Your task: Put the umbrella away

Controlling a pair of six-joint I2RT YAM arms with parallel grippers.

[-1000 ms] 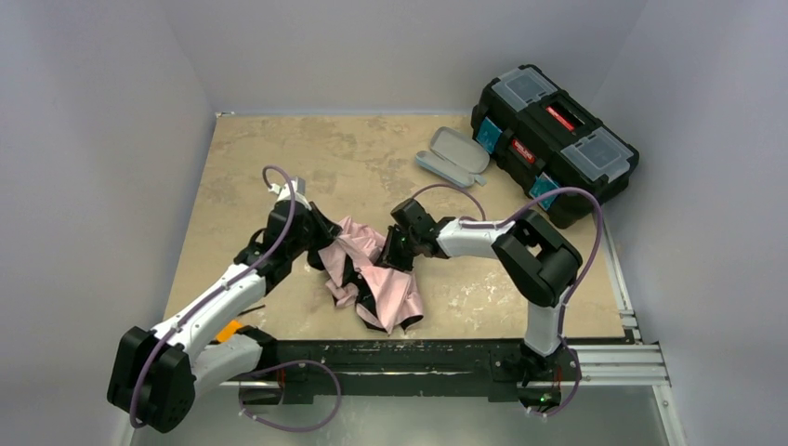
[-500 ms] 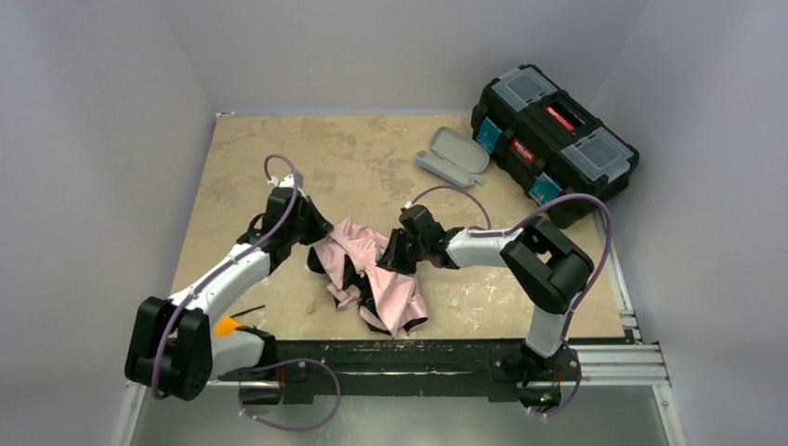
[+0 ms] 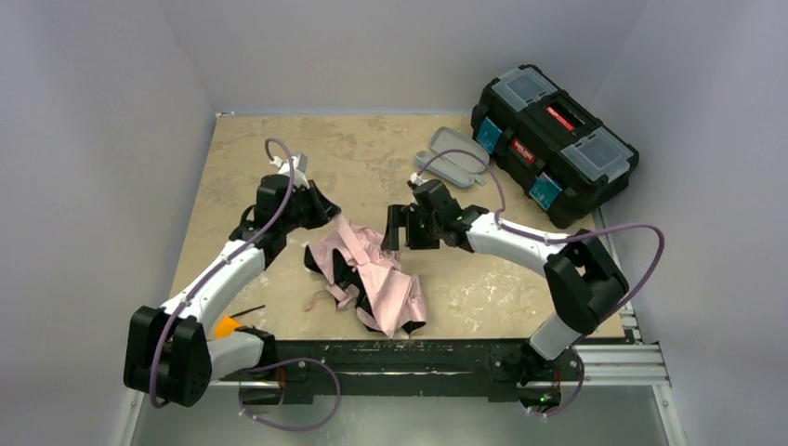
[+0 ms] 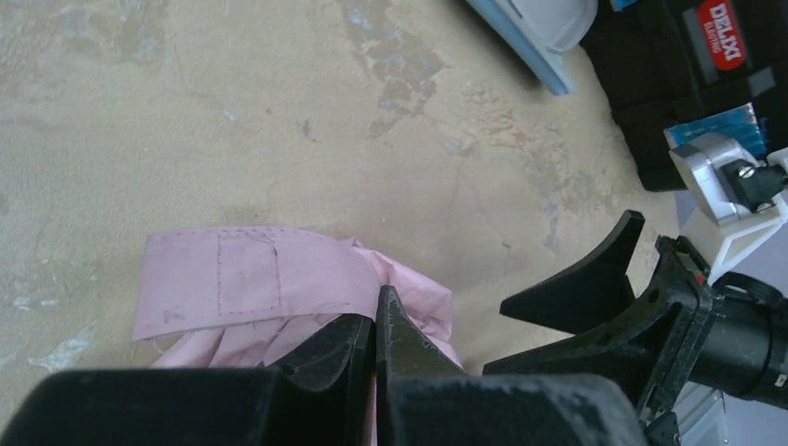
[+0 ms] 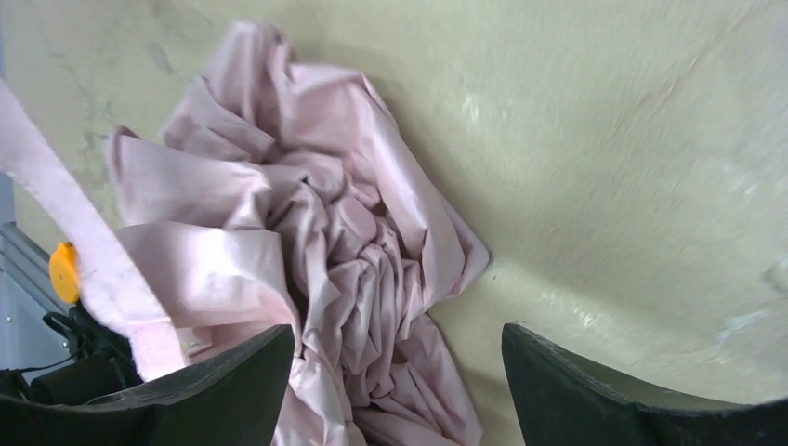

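The umbrella (image 3: 376, 283) lies as a crumpled heap of pale pink fabric with black lining in the middle of the table. My left gripper (image 3: 327, 216) is at its far left edge, shut on a flat pink strap (image 4: 251, 279) of the umbrella that runs in between the fingertips (image 4: 376, 311). My right gripper (image 3: 395, 238) hovers just right of the heap's far end, open. Its fingers (image 5: 214, 372) stand wide apart over the bunched canopy (image 5: 344, 242) with nothing between them. The shaft and handle are hidden in the folds.
A grey oval case (image 3: 453, 155) lies open at the back, next to a black toolbox (image 3: 553, 139) at the back right. A small orange piece (image 3: 226, 326) sits by the left arm's base. The right gripper's black fingers (image 4: 595, 288) show close by in the left wrist view.
My right gripper has opened, let go of the fabric and drawn back to the right. The left gripper still holds the strap up, pulling it taut.
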